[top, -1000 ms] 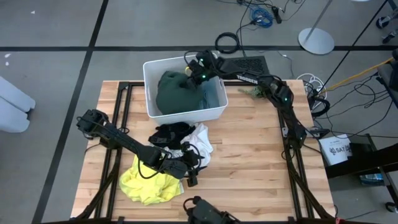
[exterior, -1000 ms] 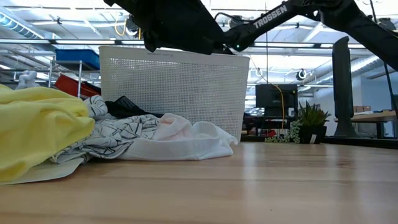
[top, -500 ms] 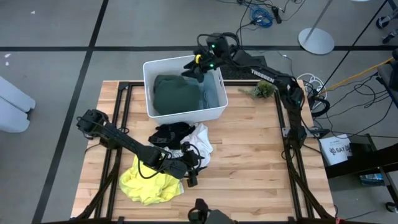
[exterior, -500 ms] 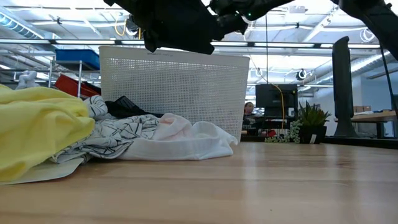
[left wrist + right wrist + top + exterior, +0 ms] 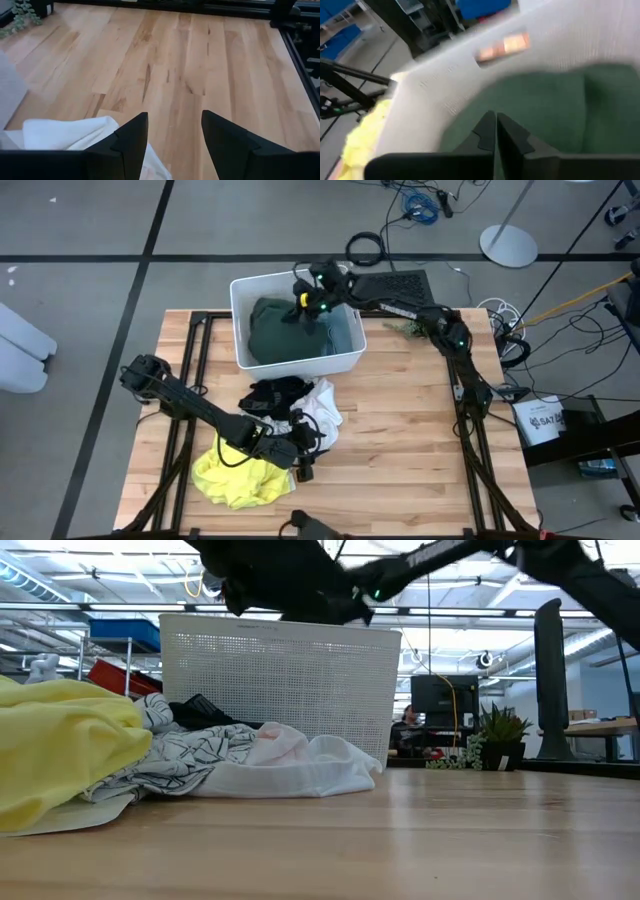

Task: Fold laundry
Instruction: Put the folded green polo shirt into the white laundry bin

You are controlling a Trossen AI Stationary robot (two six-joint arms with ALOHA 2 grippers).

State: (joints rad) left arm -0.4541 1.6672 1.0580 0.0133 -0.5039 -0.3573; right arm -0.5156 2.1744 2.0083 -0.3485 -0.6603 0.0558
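Laundry lies in two places. Inside the white bin [image 5: 245,288], at twelve o'clock on the table [image 5: 400,430], sit the dark green garment [image 5: 280,330] and, toward three o'clock of it, the light blue one [image 5: 343,332]. Near the table's middle, the black garment [image 5: 275,392] and the white patterned garment [image 5: 322,408] bunch together, with the yellow garment [image 5: 240,475] at seven o'clock of them. The right gripper [image 5: 303,298] hovers over the bin above the green cloth, its fingers [image 5: 487,131] pressed together and holding nothing. The left gripper [image 5: 303,448] waits low beside the white cloth, fingers [image 5: 131,137] half open and empty, bare wood between them.
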